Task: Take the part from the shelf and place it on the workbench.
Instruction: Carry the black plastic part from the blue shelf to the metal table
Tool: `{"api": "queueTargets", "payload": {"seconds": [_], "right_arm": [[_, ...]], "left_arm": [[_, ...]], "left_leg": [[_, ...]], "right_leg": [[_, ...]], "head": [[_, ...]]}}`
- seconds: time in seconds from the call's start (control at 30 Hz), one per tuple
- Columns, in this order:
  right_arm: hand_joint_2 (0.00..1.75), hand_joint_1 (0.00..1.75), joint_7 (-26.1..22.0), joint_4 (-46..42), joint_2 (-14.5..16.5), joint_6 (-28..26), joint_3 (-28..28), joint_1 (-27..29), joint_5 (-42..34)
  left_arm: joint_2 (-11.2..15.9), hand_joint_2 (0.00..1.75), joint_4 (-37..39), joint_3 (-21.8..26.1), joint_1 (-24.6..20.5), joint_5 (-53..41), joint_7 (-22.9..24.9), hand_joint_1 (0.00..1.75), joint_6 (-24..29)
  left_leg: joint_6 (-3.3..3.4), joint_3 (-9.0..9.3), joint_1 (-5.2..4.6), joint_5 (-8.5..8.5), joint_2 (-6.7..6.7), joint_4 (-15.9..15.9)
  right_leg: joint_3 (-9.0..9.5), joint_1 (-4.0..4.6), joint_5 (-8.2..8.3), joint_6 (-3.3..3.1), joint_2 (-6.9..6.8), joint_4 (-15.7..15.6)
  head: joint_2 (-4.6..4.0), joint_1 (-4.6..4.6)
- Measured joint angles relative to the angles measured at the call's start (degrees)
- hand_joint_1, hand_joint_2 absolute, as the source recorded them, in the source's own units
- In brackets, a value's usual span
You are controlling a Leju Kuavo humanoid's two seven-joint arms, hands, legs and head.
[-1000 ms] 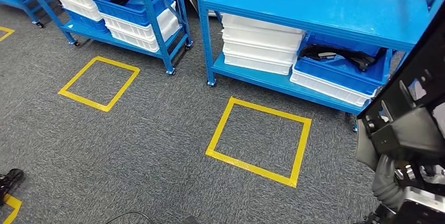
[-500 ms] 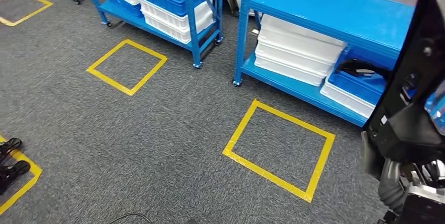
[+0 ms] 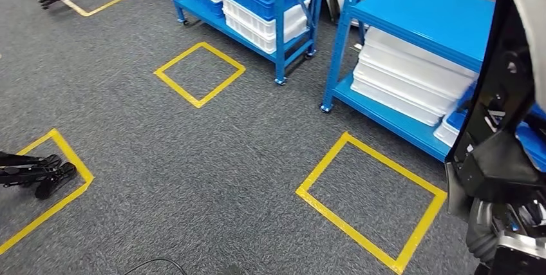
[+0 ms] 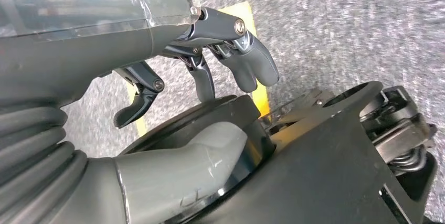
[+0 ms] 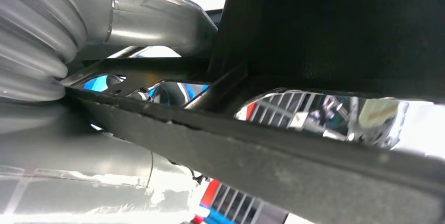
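black flat part (image 3: 499, 120) carried on the robot's right side, over grey carpet.
right hand (image 5: 78, 77) is pressed against the part's dark ribbed underside and looks to be holding it, probably clamped close to the body so the big panel stays put while walking; fingers hidden. left hand (image 4: 210, 85) holds nothing, fingers loosely apart, hanging by the leg. part is a large matte black plastic panel with cutouts and bracket edges, held upright, edge toward the camera. beyond: yellow tape square (image 3: 370, 201) on the floor, then blue shelf (image 3: 425, 14) with stacked white bins (image 3: 412, 78). workbench not visible, so placing is judged not yet done.
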Motion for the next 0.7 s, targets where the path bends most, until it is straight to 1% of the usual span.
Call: {"api": "queueTargets", "payload": {"seconds": [0.03,0.07,0.1,0.13,0.17,0.2,0.23,0.27,0.3,0.33,0.37,0.4,0.43,0.47,0.5,0.53,0.57,0.6,0.63,0.67,0.7], "right_arm": [[1.75,1.75,0.0,-0.1,0.0,0.0,0.1,0.0,0.0],[1.75,1.75,0.0,-0.1,0.0,0.0,0.1,0.0,0.0],[1.75,1.75,-0.1,-0.2,0.0,0.0,0.1,0.1,0.0],[1.75,1.75,-0.1,-0.2,0.0,0.0,0.1,0.1,0.0],[1.75,1.75,-0.2,-0.2,0.0,0.0,0.1,0.1,0.0],[1.75,1.75,-0.4,-0.2,0.0,0.0,0.1,0.1,0.1],[1.75,1.75,-0.5,-0.3,0.0,0.0,0.2,0.1,0.1],[1.75,1.75,-0.6,-0.3,0.0,0.0,0.2,0.1,0.1],[1.75,1.75,-0.7,-0.3,0.0,0.0,0.2,0.2,0.1],[1.75,1.75,-0.7,-0.3,0.0,0.0,0.3,0.3,-0.1],[1.75,1.75,-0.6,-0.4,0.0,0.0,0.3,0.5,-0.3],[1.75,1.75,-0.6,-0.4,-0.1,0.0,0.3,0.6,-0.6],[1.75,1.75,-0.6,-0.4,-0.1,0.0,0.4,0.7,-0.9],[1.75,1.75,-0.6,-0.4,-0.1,0.0,0.6,0.7,-1.2],[1.75,1.75,-0.7,-0.4,-0.1,0.0,0.8,0.7,-1.5],[1.75,1.75,-0.8,-0.3,-0.2,0.0,1.0,0.5,-1.9],[1.75,1.75,-1.0,-0.3,-0.2,0.0,1.2,0.2,-2.3],[1.75,1.75,-1.2,-0.3,-0.2,0.0,1.4,-0.1,-2.6],[1.75,1.75,-1.3,-0.2,-0.2,0.1,1.6,-0.5,-3.0],[1.75,1.75,-1.5,-0.1,-0.2,0.1,1.8,-0.8,-3.5],[1.75,1.75,-1.6,0.0,-0.2,0.1,2.1,-1.2,-3.9]], "left_arm": [[0.0,1.75,0.0,0.0,0.2,0.0,0.1,1.75,0.0],[0.0,1.75,0.1,0.0,0.4,0.0,0.2,1.75,0.0],[0.0,1.75,0.1,0.0,0.7,0.1,0.3,1.75,0.0],[0.0,1.75,0.1,0.0,0.8,0.1,0.4,1.75,0.1],[0.0,1.75,0.1,0.0,0.9,0.1,0.5,1.75,0.1],[0.0,1.75,0.1,0.0,0.8,0.1,0.7,1.75,0.1],[0.0,1.75,0.1,0.0,0.8,0.1,0.9,1.75,0.2],[-0.1,1.75,0.1,0.0,0.8,0.0,1.0,1.75,0.2],[-0.1,1.75,0.1,0.0,0.8,0.0,1.1,1.75,0.2],[-0.2,1.75,0.1,0.0,0.7,0.0,1.1,1.75,0.2],[-0.2,1.75,0.2,0.0,0.7,0.0,1.1,1.75,0.2],[-0.3,1.75,0.2,0.0,0.6,0.0,1.1,1.75,0.2],[-0.4,1.75,0.2,0.0,0.6,0.0,1.1,1.75,0.2],[-0.5,1.75,0.2,0.0,0.6,0.1,1.2,1.75,0.3],[-0.6,1.75,0.1,0.0,0.6,0.1,1.3,1.75,0.3],[-0.7,1.75,0.1,0.0,0.5,0.2,1.5,1.75,0.3],[-0.8,1.75,0.1,0.0,0.4,0.3,1.8,1.75,0.3],[-0.9,1.75,0.1,0.0,0.3,0.5,2.1,1.75,0.3],[-1.0,1.75,0.1,0.0,0.2,0.7,2.3,1.75,0.4],[-1.0,1.75,0.1,0.0,0.1,0.9,2.3,1.75,0.5],[-1.0,1.75,0.1,0.0,0.0,1.1,2.3,1.75,0.6]], "left_leg": [[-0.23,1.56,0.14,1.95,0.80,-3.5],[-0.36,2.93,0.08,3.35,2.12,-6.7],[-0.23,3.98,-0.03,4.23,3.32,-9.4],[0.25,4.36,-0.20,4.28,4.08,-10.9],[0.84,4.26,-0.41,4.07,4.24,-11.2],[1.49,4.17,-0.42,4.08,3.64,-11.6],[2.09,4.07,-0.34,4.11,2.96,-11.7],[2.48,4.05,-0.24,4.26,2.30,-11.8],[2.92,4.08,-0.12,4.41,1.70,-11.9],[3.29,4.09,-0.01,4.52,1.12,-12.0],[3.51,4.06,-0.01,4.57,0.50,-12.0],[3.67,4.05,-0.06,4.59,-0.15,-11.9],[3.72,4.07,-0.15,4.59,-0.87,-11.9],[3.75,4.12,-0.24,4.58,-1.63,-11.9],[3.76,4.22,-0.33,4.56,-2.45,-11.9],[3.77,4.35,-0.36,4.52,-3.26,-11.9],[3.74,4.42,-0.31,4.45,-4.00,-11.9],[3.65,4.38,-0.30,4.37,-4.70,-11.8],[3.53,4.17,-0.20,4.32,-5.34,-11.7],[3.33,3.89,-0.05,4.33,-5.95,-11.7],[3.05,3.66,0.04,4.41,-6.60,-11.7]], "right_leg": [[0.18,-0.14,-0.36,0.23,-0.67,0.3],[0.33,-0.17,-0.67,0.50,-1.27,0.6],[0.37,-0.09,-0.92,0.77,-1.79,0.9],[0.30,0.05,-1.05,1.01,-2.29,1.1],[0.20,0.24,-1.07,1.17,-2.88,1.3],[0.12,0.36,-1.13,1.33,-3.54,1.4],[0.11,0.32,-1.36,1.58,-3.82,1.5],[-0.02,0.21,-1.98,1.83,-3.08,2.2],[-0.65,0.07,-3.16,2.07,-1.57,3.8],[-1.92,-0.08,-4.81,2.24,0.36,6.6],[-3.71,-0.15,-6.56,2.26,2.06,10.3],[-5.75,-0.12,-7.99,2.21,2.93,14.3],[-7.39,-0.08,-8.61,2.10,3.31,17.2],[-8.21,0.00,-8.09,1.93,3.48,18.2],[-8.06,0.08,-6.56,1.65,3.69,17.1],[-6.94,0.16,-4.17,1.30,4.24,14.0],[-5.44,0.21,-1.90,0.94,5.57,10.0],[-4.14,0.17,-0.21,0.75,7.02,6.6],[-3.10,0.12,0.57,0.71,8.12,4.0],[-2.59,0.09,0.54,0.74,8.71,2.7],[-2.35,0.08,0.36,0.80,8.36,2.3]], "head": [[0.00,-0.01],[-0.01,-0.01],[-0.01,-0.10],[-0.01,-0.11],[-0.01,-0.11],[0.00,-0.13],[0.00,-0.04],[0.00,0.01],[0.00,0.08],[0.00,0.21],[-0.01,0.37],[-0.01,0.48],[-0.01,0.56],[-0.01,0.60],[0.00,0.60],[0.00,0.60],[0.00,0.62],[0.00,0.59],[0.00,0.60],[0.00,0.57],[0.00,0.57]]}}
